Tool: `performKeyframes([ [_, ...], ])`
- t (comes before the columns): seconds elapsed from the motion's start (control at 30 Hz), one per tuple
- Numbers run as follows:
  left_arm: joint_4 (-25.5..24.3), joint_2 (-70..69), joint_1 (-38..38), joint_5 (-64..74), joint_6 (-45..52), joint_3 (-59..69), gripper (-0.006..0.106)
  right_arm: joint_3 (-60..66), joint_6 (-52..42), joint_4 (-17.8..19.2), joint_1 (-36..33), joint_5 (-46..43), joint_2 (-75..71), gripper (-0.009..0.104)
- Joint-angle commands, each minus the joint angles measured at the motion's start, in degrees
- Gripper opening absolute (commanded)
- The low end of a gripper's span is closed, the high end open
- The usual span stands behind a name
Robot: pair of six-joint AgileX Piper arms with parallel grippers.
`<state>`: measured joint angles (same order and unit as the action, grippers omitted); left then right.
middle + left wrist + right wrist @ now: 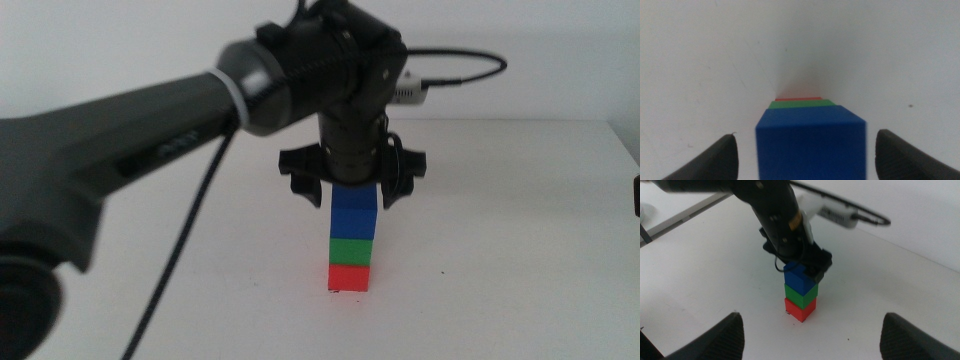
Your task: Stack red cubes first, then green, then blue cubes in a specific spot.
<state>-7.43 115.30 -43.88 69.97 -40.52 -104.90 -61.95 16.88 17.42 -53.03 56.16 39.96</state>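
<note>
Your white surface point(520, 230) spreads out under everything, and over it the left arm point(120, 150) reaches in, its left hand point(352, 182) pointing straight down over the stack. That hand is spread: in the left wrist view you can see bare surface between each dark jaw and the blue cube point(811, 145), so neither jaw touches it, and the hand holds nothing. The jaws flank the blue cube's upper part, one on either side, with the wrist directly above it. Your right hand point(812, 335) waits well back from the stack, its jaws wide apart with nothing between them; in the middle view only a dark sliver shows at the right edge. Directly beneath the left hand, the blue cube sits on the green cube point(351, 250), which sits on the red cube point(348, 277), the red one resting on the surface. The three look squarely aligned. From the left wrist view, the blue cube hides nearly all of the green and red, leaving only thin strips. The marked spot is covered by the stack; only a faint dark fleck shows at the red cube's foot.
</note>
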Motion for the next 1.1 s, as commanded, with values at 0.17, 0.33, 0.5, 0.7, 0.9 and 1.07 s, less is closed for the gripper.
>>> performKeyframes([
  [0.17, -1.6, -9.6, -0.1, 0.0, 1.0, -0.5, 0.094, 0.2, -0.1, 0.5, 0.0, -0.5, -0.2, 0.078],
  [0.33, -2.0, -18.9, -0.1, 0.0, 9.4, -1.6, 0.094, 0.2, -0.1, 0.5, 0.0, -0.5, -0.2, 0.078],
  [0.5, -5.8, -29.2, 0.3, 0.0, 17.5, 0.1, 0.094, 0.2, -0.1, 0.5, 0.0, -0.5, -0.2, 0.078],
  [0.7, -2.4, -42.5, 8.3, 0.0, 29.2, 7.5, 0.094, 0.2, -0.1, 0.5, 0.0, -0.5, -0.2, 0.078],
  [0.9, 5.7, -58.7, 21.9, -4.1, 41.0, 20.1, 0.094, 0.2, -0.1, 0.6, 0.0, -0.5, -0.2, 0.078],
  [1.07, 14.6, -68.7, 36.1, -11.2, 47.3, 30.1, 0.094, 0.2, -0.1, 0.2, 0.0, -0.5, -0.5, 0.078],
])
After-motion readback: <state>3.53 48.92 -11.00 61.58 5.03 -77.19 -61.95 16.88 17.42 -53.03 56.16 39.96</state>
